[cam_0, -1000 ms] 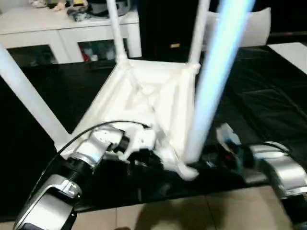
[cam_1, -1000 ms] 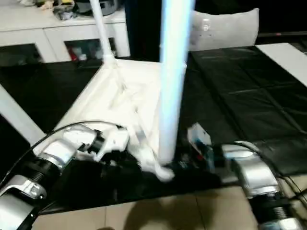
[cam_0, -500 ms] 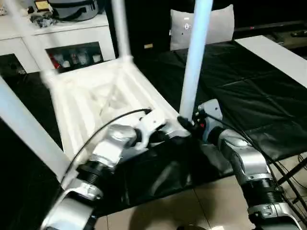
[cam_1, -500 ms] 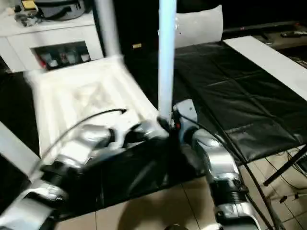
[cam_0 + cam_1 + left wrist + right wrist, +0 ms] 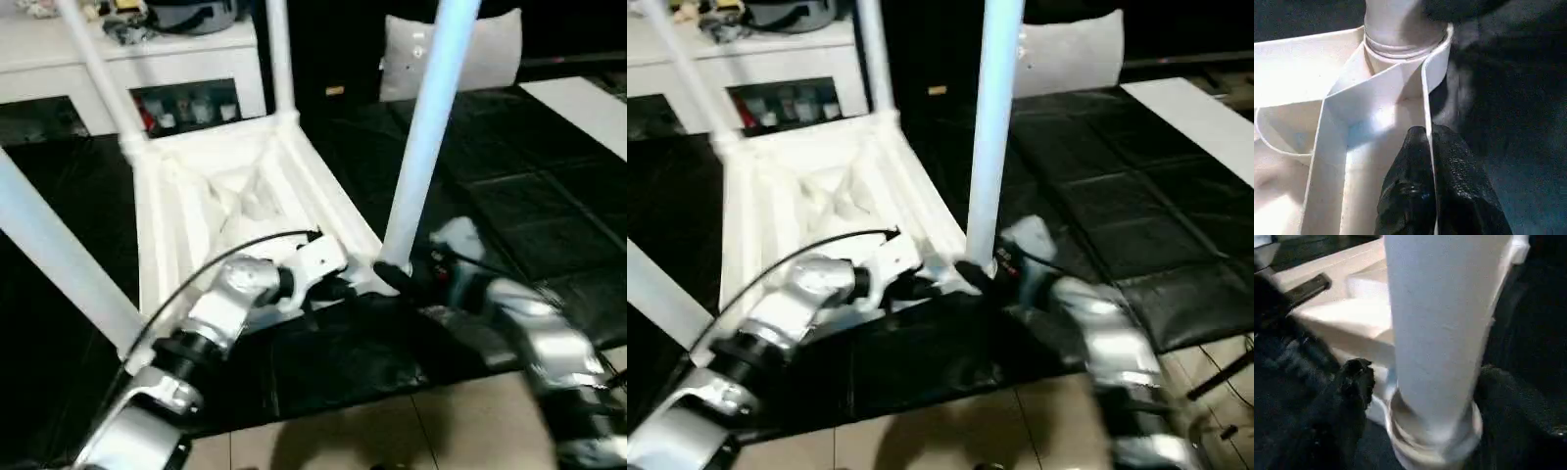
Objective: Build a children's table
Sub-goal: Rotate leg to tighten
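Black mat; table rim (image 5: pixel 1426 98) between left jaws.

Head pair: my two eye views look forward and down over both forearms, a small sideways offset apart.
Left wrist: I look close along its fingers (image 5: pixel 1415 196) at the table's rim (image 5: pixel 1426 98).
Right wrist: very near the leg (image 5: pixel 1442 333).
Shared: near right corner socket (image 5: pixel 387 269).

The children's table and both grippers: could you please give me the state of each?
Children's table: upside down on the black mat, four legs standing in its corner sockets.
Left gripper: shut on the table's rim.
Right gripper: fingers astride the near leg.
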`<state>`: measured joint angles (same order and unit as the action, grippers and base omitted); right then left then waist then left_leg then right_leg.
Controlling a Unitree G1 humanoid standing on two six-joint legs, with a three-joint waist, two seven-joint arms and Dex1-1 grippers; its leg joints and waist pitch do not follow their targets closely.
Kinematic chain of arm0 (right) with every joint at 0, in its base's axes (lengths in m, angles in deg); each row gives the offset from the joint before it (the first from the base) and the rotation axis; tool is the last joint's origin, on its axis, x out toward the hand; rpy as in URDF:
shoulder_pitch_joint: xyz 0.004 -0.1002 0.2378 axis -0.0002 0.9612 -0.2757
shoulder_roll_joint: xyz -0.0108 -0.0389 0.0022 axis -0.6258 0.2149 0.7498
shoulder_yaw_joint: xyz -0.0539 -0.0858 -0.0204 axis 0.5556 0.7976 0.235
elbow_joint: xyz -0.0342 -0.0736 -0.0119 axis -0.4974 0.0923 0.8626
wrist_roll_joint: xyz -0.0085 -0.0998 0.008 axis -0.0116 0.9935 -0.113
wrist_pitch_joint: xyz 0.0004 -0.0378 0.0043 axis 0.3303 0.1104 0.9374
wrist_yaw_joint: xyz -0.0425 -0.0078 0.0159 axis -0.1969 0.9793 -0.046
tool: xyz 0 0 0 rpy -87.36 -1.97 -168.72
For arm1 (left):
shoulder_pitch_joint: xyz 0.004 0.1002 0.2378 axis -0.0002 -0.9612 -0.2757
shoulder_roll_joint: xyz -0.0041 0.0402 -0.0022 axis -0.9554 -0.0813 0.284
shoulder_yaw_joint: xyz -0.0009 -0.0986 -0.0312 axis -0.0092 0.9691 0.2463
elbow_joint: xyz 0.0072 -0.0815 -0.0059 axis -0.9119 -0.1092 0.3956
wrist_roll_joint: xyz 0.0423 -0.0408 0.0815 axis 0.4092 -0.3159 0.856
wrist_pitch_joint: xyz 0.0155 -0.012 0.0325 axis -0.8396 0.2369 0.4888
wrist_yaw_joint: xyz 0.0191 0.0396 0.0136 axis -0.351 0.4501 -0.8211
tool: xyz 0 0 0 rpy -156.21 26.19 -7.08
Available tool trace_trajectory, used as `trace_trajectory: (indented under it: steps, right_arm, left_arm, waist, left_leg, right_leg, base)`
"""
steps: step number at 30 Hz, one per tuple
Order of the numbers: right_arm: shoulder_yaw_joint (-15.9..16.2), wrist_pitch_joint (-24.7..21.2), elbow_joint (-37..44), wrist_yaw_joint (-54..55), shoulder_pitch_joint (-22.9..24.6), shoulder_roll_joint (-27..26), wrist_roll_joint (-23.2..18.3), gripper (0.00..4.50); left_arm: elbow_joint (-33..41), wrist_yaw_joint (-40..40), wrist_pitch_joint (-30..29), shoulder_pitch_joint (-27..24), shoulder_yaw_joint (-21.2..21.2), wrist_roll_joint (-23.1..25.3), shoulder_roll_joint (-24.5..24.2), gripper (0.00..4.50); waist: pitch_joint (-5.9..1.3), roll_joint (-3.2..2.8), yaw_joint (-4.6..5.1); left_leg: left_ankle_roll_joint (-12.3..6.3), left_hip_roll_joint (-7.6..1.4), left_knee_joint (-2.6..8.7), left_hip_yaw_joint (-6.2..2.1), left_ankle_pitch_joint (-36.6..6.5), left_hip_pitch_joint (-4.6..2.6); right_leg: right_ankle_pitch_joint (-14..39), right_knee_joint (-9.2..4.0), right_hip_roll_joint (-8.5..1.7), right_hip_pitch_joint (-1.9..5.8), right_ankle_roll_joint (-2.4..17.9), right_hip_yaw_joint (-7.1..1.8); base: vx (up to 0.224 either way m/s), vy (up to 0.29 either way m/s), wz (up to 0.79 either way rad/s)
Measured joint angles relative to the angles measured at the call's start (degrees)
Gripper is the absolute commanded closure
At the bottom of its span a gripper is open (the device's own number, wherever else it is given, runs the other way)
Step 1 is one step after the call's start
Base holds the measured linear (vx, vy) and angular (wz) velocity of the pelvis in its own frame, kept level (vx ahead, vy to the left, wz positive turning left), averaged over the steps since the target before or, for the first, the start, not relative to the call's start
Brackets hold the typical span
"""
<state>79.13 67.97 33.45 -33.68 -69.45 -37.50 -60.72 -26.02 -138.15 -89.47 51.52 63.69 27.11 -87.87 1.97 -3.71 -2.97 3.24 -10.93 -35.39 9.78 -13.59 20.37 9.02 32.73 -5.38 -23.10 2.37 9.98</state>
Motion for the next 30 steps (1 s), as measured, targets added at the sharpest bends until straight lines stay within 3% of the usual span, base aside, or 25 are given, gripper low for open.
trace_trajectory:
  steps: [6, 11, 12, 18, 30]
  right_arm:
    - [1.7, 0.6, 2.5, -14.8, 1.6, 7.5, -3.2, 0.54]
    - [3.7, 1.7, 2.2, -20.6, 1.7, 8.6, -4.3, 0.54]
    - [4.2, 2.2, 1.9, -22.3, 1.7, 9.1, -4.3, 0.8]
    - [5.5, 2.1, 1.0, -26.9, 0.1, 9.9, -4.6, 1.3]
    - [7.6, 2.0, 0.6, -31.0, 0.0, 9.3, -5.9, 2.35]
  left_arm:
    - [-0.9, -8.6, 6.0, 0.0, -1.6, -0.9, -4.7, 4.5]
    - [-1.6, -15.3, 10.6, 0.0, -2.8, -2.0, -7.0, 4.5]
    - [-1.6, -18.0, 11.7, 0.0, -3.6, -2.5, -8.0, 4.5]
    - [-2.0, -23.4, 14.7, 0.9, -5.2, -2.9, -8.9, 4.5]
    - [-3.5, -25.9, 16.1, 2.2, -6.5, -2.9, -8.2, 4.5]
  waist:
    - [0.0, 0.03, -1.0]
    - [0.0, 0.04, -2.08]
    - [0.0, 0.04, -2.54]
    - [0.0, 0.15, -3.73]
    - [0.0, 0.17, -3.7]
  left_leg:
    - [-0.01, -0.02, -0.01, 0.01, 0.0, 0.0]
    - [-0.01, -0.02, -0.04, 0.04, 0.0, -0.04]
    - [-0.01, -0.02, -0.04, 0.04, 0.0, -0.04]
    - [0.0, 0.0, -0.09, 0.11, 0.0, -0.16]
    - [0.0, 0.0, -0.1, 0.14, 0.0, -0.18]
  right_leg:
    - [0.0, 0.04, 0.0, -0.01, 0.0, 0.0]
    - [0.0, 0.09, 0.0, -0.01, 0.0, -0.03]
    - [0.0, 0.1, -0.01, -0.01, 0.0, -0.03]
    - [0.0, 0.22, -0.06, 0.0, 0.0, -0.12]
    - [0.0, 0.25, -0.06, 0.0, 0.0, -0.15]
  base:
    - [0.0, 0.0, 0.0]
    - [0.0, 0.0, 0.0]
    - [0.0, 0.0, 0.0]
    - [0.0, 0.0, 0.0]
    - [0.0, 0.0, 0.0]
